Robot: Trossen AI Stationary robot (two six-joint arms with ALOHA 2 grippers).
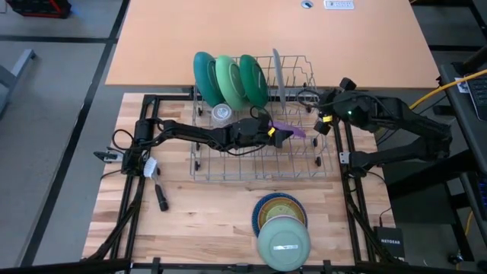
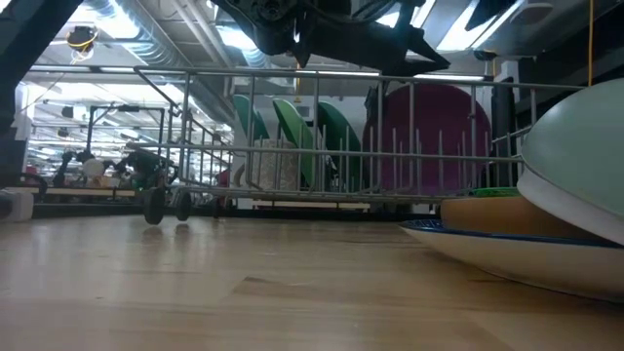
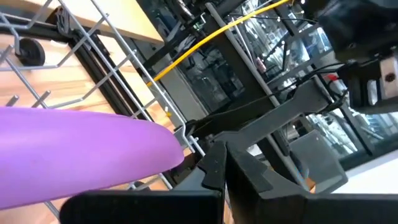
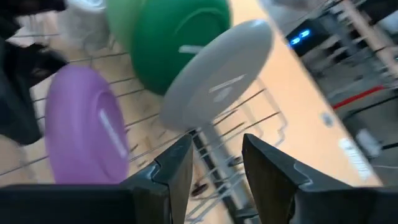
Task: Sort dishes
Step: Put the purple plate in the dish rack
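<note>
Reaching across the wire dish rack point(image 1: 259, 125) from its left end, the left arm has its left gripper point(image 1: 280, 134) over the rack's middle, jaws shut on nothing, beside a purple plate point(image 1: 293, 129). Plate stands on edge inside the rack, toward the right end.

Landmark for everything below: the rack.

- Back-left corner of rack: three large plates on edge, side by side — a teal plate point(image 1: 204, 76), a pale green plate point(image 1: 228, 80), a darker green plate point(image 1: 253, 78).
- Just right of those, in the back row: a grey plate point(image 1: 278, 72), upright, seen from above only as a thin sliver.
- The right wrist view gives what the overhead cannot: the grey plate's round face point(image 4: 214, 78), the green one behind it, the purple plate's back side point(image 4: 87, 127).
- Right gripper point(image 1: 323, 122) hangs just outside the rack's right end, fingers point(image 4: 177, 168) parted with nothing between them.
- In front of the rack, well apart: a stack of dishes point(image 1: 281, 228), a pale green bowl upside down on top, a blue-rimmed plate at the bottom. The low view shows a tan layer point(image 2: 497, 214) between them; the overhead barely hints at it.
- Small whitish round thing point(image 1: 221, 114) inside the rack near the teal plate; possibly a cup, too blurred to be sure.
- Low view: purple plate point(image 2: 429, 136) upright behind the wires, arm above it.
- Left wrist view: purple rim point(image 3: 81, 152) fills the frame beside the gripper's own fingers; the shut fingertips show there, with no plate between them.
</note>
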